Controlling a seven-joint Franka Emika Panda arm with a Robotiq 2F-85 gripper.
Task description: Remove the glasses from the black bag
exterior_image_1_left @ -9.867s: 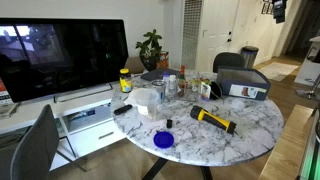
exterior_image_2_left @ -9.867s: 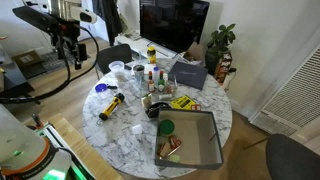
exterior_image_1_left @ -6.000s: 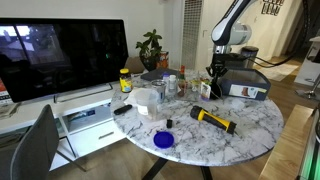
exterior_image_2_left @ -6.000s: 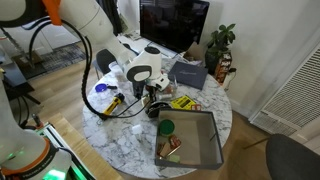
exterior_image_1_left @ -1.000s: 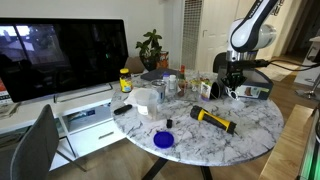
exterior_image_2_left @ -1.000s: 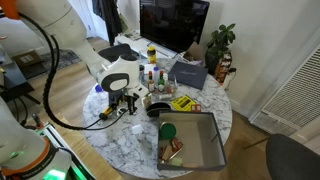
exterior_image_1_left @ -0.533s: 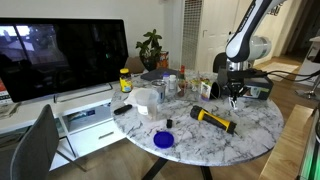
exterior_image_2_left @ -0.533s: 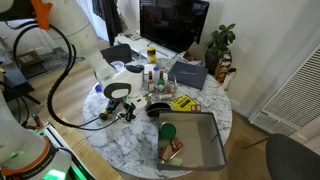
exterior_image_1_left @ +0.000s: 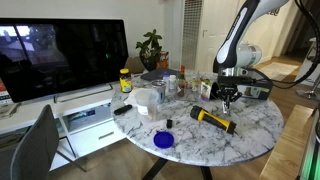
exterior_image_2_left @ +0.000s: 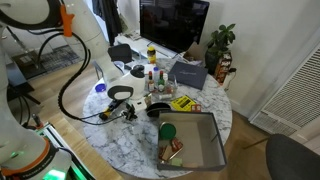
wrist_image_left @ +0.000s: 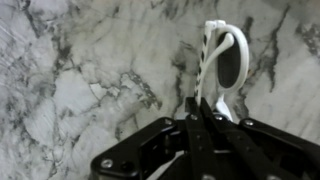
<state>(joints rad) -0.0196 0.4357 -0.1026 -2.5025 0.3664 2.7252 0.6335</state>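
In the wrist view my gripper (wrist_image_left: 200, 108) is shut on a thin white arm of the glasses (wrist_image_left: 224, 58). They have a white frame and dark lenses and hang just above the marble tabletop (wrist_image_left: 80, 70). In an exterior view the gripper (exterior_image_1_left: 226, 99) hovers low over the table, just in front of the grey bin (exterior_image_1_left: 247, 84) at the table's far right. From the opposite side the gripper (exterior_image_2_left: 126, 111) is seen near the table's left edge. The glasses are too small to make out in either exterior view.
A yellow-and-black flashlight (exterior_image_1_left: 213, 120) (exterior_image_2_left: 110, 104) lies close to the gripper. A blue lid (exterior_image_1_left: 163, 139) sits near the front edge. Several bottles and jars (exterior_image_1_left: 172, 85) crowd the table's middle. A grey bin (exterior_image_2_left: 208, 150) holds small items. A monitor (exterior_image_1_left: 60, 55) stands at the left.
The arm has come down over the marble table, and the gripper, open before, has shut on the glasses.
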